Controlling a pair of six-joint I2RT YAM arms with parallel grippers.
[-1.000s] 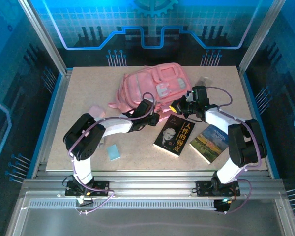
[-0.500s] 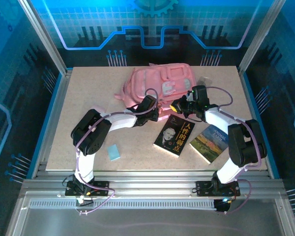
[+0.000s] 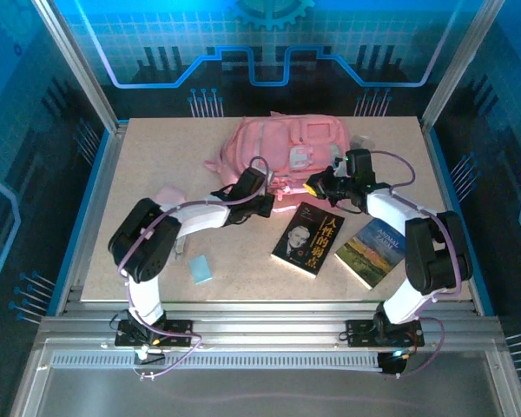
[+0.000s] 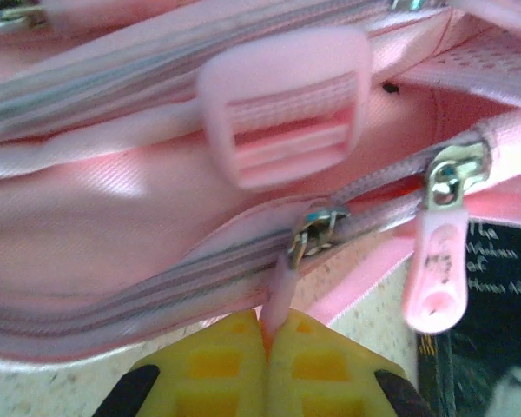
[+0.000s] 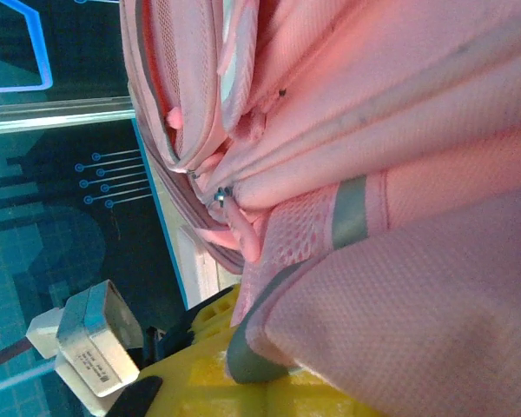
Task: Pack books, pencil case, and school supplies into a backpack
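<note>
Pinching the thin pink zip pull of the large pink fabric backpack, my left gripper has its yellow fingers pressed together on it, at the bag's near edge. My right gripper is clamped shut on fabric at the bag's right corner, bracing it. I judge this the opening step: the black portrait paperback lies unpacked just in front. Next calls for a steady pull along the zip track
</note>
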